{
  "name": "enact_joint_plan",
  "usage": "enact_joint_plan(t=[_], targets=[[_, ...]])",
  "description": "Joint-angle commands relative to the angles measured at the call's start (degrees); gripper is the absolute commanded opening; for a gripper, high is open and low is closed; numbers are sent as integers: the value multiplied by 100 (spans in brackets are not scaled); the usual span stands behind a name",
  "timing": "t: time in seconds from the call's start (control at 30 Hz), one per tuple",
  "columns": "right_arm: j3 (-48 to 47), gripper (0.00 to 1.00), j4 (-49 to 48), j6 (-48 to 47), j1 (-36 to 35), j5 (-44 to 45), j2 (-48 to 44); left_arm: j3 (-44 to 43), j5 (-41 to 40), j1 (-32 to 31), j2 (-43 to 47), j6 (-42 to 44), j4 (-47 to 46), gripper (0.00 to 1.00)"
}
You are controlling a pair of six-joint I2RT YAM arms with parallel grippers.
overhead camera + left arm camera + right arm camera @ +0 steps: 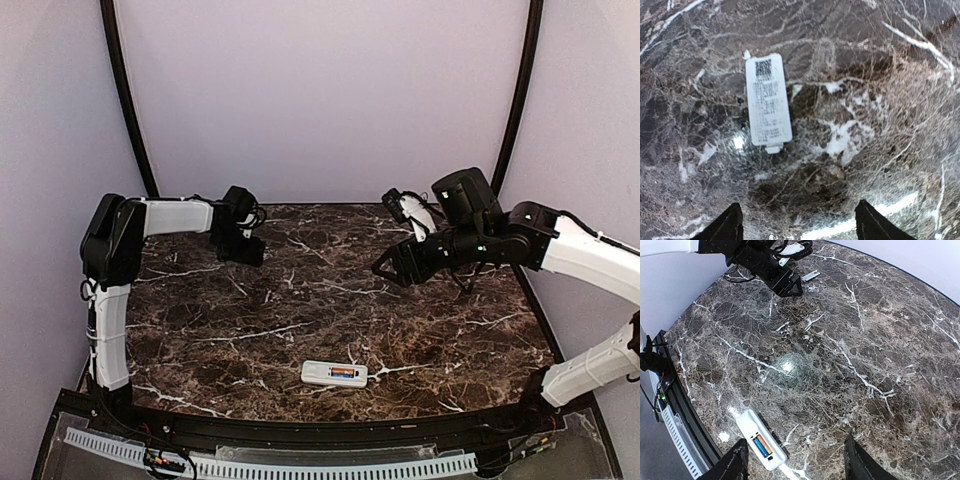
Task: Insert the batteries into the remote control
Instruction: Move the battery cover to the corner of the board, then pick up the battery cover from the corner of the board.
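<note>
Remote control point(335, 374) at near edge of surface point(250, 310), back up, batteries point(762, 446) (blue, orange) lying in its recess. Likely light, stiff, slick plastic; grip across long sides. Left hand point(797, 220) released, empty, above loose cover point(768, 102); right hand point(796, 457) spread, empty.

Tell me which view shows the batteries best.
Right wrist: the batteries lie side by side, blue and orange, in the open recess of the remote control. Top external shows only an orange streak. Left wrist shows just the loose battery cover.
</note>
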State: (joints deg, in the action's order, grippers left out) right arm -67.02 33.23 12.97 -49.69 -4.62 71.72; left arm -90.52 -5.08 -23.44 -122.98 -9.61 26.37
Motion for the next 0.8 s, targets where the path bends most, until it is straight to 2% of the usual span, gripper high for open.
enact_joint_plan(t=[0.0, 0.17, 0.37, 0.43, 0.53, 0.77], targets=[[106, 62, -121, 100, -66, 104, -135, -498, -119, 146, -106, 119, 353, 78], [142, 62, -156, 118, -96, 96, -151, -916, -71, 369, -397, 141, 420, 82], [137, 62, -190, 113, -111, 93, -131, -1395, -10, 397, -797, 298, 608, 81], [137, 62, -182, 112, -120, 109, -139, -1524, 20, 397, -926, 293, 720, 77], [147, 62, -176, 101, -120, 136, -163, -1541, 120, 394, -1008, 233, 754, 65], [122, 62, -150, 76, -118, 160, -151, -1479, 270, 368, -1079, 279, 606, 56]])
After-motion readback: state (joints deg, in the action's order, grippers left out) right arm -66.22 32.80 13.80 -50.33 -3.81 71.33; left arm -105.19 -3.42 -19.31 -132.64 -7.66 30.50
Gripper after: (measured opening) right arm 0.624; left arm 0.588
